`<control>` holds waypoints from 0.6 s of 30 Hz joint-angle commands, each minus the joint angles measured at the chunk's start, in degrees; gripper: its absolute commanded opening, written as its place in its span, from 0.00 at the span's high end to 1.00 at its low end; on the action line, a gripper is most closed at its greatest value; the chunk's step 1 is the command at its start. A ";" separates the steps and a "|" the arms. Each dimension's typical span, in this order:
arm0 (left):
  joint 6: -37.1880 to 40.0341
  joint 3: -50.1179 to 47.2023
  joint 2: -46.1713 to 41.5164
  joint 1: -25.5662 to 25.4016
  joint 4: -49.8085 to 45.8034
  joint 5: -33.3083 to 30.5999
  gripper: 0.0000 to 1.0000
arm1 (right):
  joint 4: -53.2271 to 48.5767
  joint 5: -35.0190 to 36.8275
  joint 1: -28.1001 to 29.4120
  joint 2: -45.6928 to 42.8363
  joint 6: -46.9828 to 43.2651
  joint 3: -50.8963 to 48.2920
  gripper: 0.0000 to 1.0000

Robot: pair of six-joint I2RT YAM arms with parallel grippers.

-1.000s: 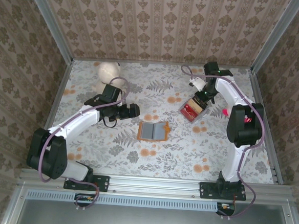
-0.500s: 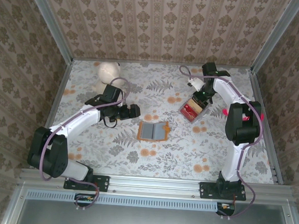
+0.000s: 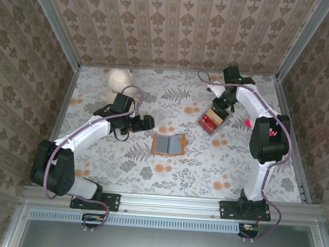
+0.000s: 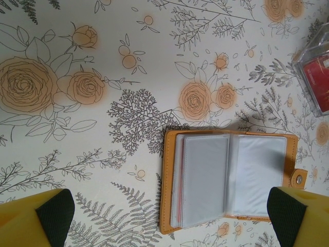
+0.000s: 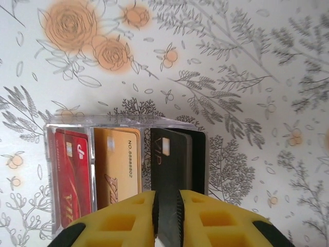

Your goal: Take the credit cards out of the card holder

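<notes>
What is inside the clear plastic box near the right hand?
Three cards stand in the clear box: a red card, a gold card and a black card. The right hand covers their lower ends; any cards behind are hidden.

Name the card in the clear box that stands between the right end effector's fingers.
The black card, at one end of the box; the red card and gold card stand beside it, outside the fingers.

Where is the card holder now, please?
In the top view the card holder lies open at the table's centre, left of and nearer than the clear box.
</notes>
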 commanded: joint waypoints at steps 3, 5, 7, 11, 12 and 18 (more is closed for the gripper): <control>0.28 -0.90 0.06 -0.02 0.45 1.02 0.00 | 1.46 -2.83 0.25 -7.96 5.18 -1.69 0.78; 0.12 -1.05 -0.10 -0.42 0.45 0.85 0.00 | 3.48 -5.30 0.38 -10.90 8.79 -3.24 0.75; -0.15 -0.98 -0.12 -0.74 0.25 0.60 0.00 | 6.09 -7.37 0.72 -13.80 12.84 -5.42 0.74; -1.63 -0.78 -0.06 -4.20 0.40 -0.22 0.00 | 12.93 -11.50 1.83 -20.21 24.71 -11.76 0.65; -2.21 -0.68 0.13 -5.13 0.48 -0.43 0.00 | 15.32 -14.21 1.90 -21.91 28.63 -14.06 0.60; -5.81 -0.91 1.75 -10.64 1.94 -1.51 0.07 | 20.00 -14.53 7.44 -26.90 44.86 -22.11 0.56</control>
